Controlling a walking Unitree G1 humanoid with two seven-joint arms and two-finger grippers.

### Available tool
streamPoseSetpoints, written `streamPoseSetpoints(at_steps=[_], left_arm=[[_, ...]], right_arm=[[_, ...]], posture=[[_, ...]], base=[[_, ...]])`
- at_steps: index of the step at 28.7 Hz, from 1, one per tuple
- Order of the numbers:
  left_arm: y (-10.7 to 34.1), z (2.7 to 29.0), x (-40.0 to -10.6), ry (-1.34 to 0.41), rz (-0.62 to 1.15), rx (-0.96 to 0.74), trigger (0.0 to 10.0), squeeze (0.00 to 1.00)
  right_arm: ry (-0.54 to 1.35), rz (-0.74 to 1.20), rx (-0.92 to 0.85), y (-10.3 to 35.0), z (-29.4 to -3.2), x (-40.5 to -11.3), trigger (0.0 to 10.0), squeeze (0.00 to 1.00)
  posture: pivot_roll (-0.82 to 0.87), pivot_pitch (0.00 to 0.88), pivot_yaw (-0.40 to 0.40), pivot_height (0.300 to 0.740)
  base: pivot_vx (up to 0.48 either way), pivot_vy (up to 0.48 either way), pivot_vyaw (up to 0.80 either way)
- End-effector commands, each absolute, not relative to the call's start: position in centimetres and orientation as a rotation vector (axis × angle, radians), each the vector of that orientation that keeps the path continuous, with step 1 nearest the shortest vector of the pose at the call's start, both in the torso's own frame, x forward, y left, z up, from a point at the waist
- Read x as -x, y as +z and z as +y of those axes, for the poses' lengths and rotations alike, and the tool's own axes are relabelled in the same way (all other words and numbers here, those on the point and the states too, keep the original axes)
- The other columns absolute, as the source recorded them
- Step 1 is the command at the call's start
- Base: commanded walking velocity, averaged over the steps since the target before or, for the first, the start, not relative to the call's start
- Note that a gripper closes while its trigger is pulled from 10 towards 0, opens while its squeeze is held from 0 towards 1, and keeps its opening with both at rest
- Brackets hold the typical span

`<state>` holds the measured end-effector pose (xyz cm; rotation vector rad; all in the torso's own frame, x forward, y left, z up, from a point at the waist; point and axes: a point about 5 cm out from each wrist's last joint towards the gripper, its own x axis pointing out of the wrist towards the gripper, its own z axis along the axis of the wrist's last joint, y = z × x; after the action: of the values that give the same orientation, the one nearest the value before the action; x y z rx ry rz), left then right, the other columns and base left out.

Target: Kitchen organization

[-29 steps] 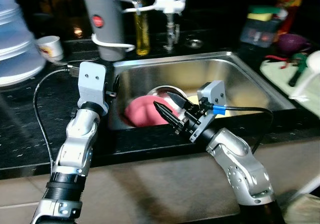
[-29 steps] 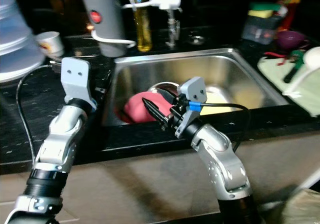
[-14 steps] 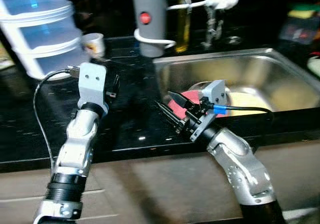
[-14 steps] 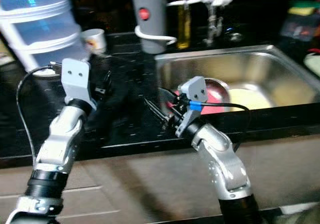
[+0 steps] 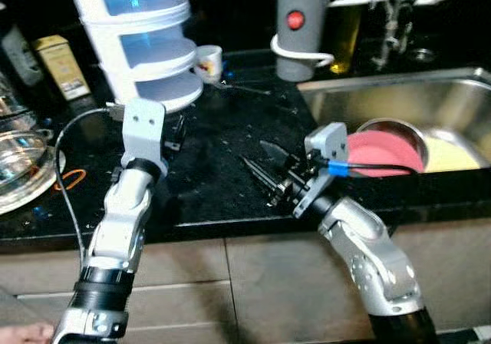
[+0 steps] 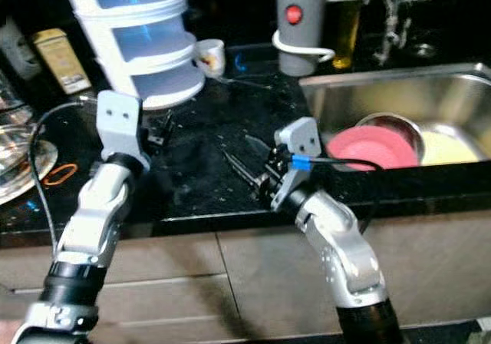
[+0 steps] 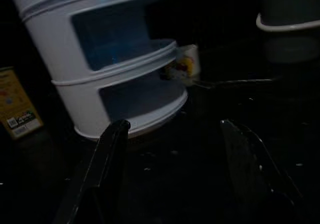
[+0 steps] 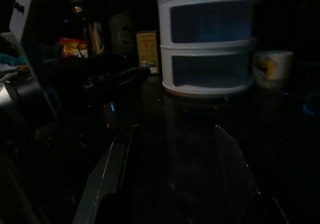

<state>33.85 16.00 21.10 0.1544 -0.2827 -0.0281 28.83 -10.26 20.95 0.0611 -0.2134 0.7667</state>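
Both tools, left tool (image 7: 172, 169) and right tool (image 5: 270, 171), hover wide and empty over the worktop (image 5: 215, 167), likely lining up on the stacked white containers (image 5: 146, 44).

A black speckled countertop (image 5: 215, 183) carries everything, with a steel sink (image 5: 399, 102) set into its right part. Near the back edge, left of the middle, a white tiered container (image 5: 142, 41) with bluish windows stands upright, and a small white cup (image 5: 208, 62) sits just beside it on the right. Further right along the back edge a grey cylinder (image 5: 301, 25) with a red button stands near the back left corner of the sink. At the far left a yellow box (image 5: 63, 66) stands near the back, a shiny pot stands closer to the front edge, and an orange rubber band (image 5: 70, 179) lies beside it
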Motion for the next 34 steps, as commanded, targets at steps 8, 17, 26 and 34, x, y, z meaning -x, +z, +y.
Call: streamPoseSetpoints(at_steps=[8, 17, 26, 34], left_arm=[[21.0, 16.1, -33.8, -0.022, -0.273, -0.163, 10.0, 0.0], [21.1, 16.1, -33.6, -0.031, -0.287, -0.152, 10.0, 0.0], [21.1, 16.4, -33.4, -0.004, -0.284, -0.172, 10.0, 0.0], [21.4, 18.6, -33.2, 0.114, -0.28, -0.188, 10.0, 0.0]], right_arm=[[0.77, -0.211, -0.061, 20.9, -10.1, -28.8, 10.0, 0.0], [0.773, -0.209, -0.06, 20.8, -10.1, -28.7, 10.0, 0.0], [0.777, -0.208, -0.059, 20.8, -10.0, -28.7, 10.0, 0.0], [0.785, -0.202, -0.053, 20.7, -10.0, -28.6, 10.0, 0.0]], posture=[[-0.09, 0.0, 0.042, 0.74], [-0.09, 0.0, 0.042, 0.74], [-0.09, 0.0, 0.04, 0.74], [-0.09, 0.0, 0.038, 0.74]], base=[[0.0, 0.351, 0.0], [0.0, 0.028, 0.0], [0.0, -0.318, 0.0], [0.0, 0.0, 0.0]])
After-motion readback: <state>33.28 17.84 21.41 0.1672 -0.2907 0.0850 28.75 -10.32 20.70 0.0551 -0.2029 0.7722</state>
